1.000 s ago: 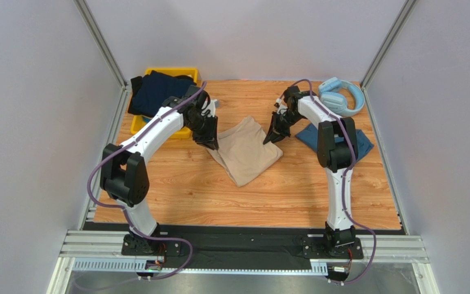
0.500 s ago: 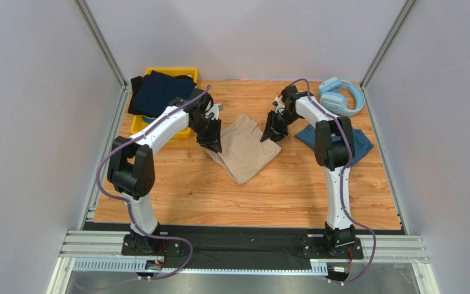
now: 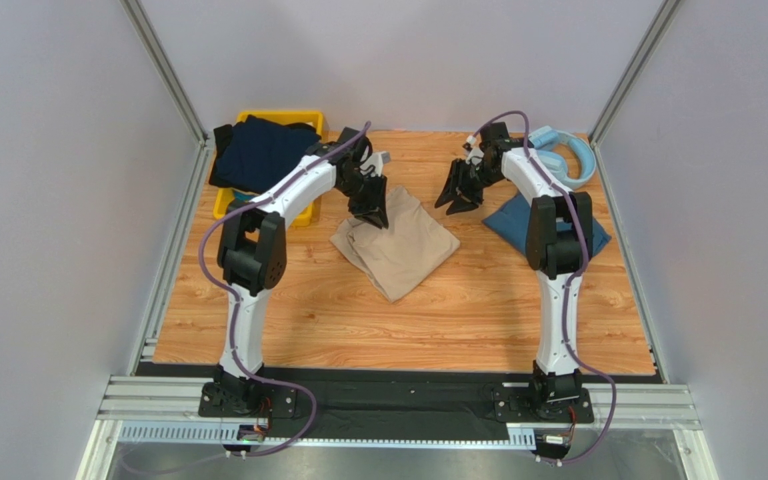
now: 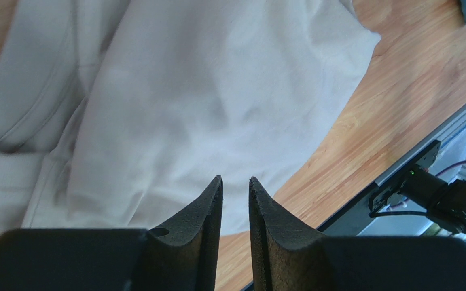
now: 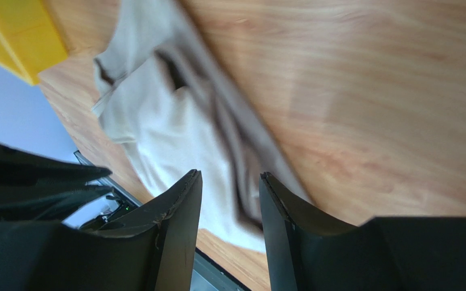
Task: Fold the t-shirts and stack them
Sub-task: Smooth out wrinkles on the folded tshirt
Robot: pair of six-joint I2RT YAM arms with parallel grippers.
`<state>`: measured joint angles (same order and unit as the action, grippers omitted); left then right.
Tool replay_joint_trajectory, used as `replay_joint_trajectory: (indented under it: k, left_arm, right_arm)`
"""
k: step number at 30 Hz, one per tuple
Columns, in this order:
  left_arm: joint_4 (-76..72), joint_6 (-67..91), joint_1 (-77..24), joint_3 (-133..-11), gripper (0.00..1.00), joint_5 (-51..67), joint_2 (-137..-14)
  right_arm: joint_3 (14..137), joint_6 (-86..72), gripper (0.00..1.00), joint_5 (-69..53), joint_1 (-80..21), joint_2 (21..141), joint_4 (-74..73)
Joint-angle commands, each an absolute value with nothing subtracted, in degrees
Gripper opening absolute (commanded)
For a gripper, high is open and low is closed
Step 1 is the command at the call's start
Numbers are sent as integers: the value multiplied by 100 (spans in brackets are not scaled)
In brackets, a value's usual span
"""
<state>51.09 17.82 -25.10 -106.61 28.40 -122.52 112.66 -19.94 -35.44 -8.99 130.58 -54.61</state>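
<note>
The beige t-shirt [image 3: 403, 250] lies folded in a rough square mid-table, and it fills the left wrist view [image 4: 217, 91]. My left gripper [image 3: 372, 215] hovers over its far left corner; the jaws [image 4: 235, 179] are open by a narrow gap with nothing between them. My right gripper [image 3: 456, 198] stands just right of the shirt's far corner, open and empty [image 5: 229, 174], with the beige t-shirt [image 5: 162, 127] beyond it. The teal t-shirt [image 3: 506, 220] lies flat under the right arm. The navy t-shirt [image 3: 258, 150] is draped over the bin.
A yellow bin [image 3: 224, 205] sits at the far left corner under the navy shirt. Light-blue headphones [image 3: 568, 158] lie at the far right corner. Grey walls and metal posts close in the table's sides and back.
My right gripper opened, let go of the beige shirt's far right edge and drew back toward the far right. My left gripper slid from the shirt's left edge up to its far left corner.
</note>
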Motion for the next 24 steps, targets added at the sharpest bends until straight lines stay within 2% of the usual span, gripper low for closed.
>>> replay_joint_trajectory:
  k: [1,8,17,24]
  left_arm:
    - [5133,1714,-2882,-11109,29,3182,-12691]
    - [4825,1881,-3357,-10899,29,3234,-12911]
    - [5053,1451,-3393,-10301,28,3059,-12999]
    - [5353,994,-3393,-9546,28,2830,-12806]
  right_arm:
    - [11391,-2039,45,-3797,-844,13718,-5203]
    - [10855,-2346,46,-4368,-844,13904,-4492]
    - [10161,-2803,46,-5071,-800,13913,-3648]
    - [10204,-2988,46,-5351,-738,14001,-3516]
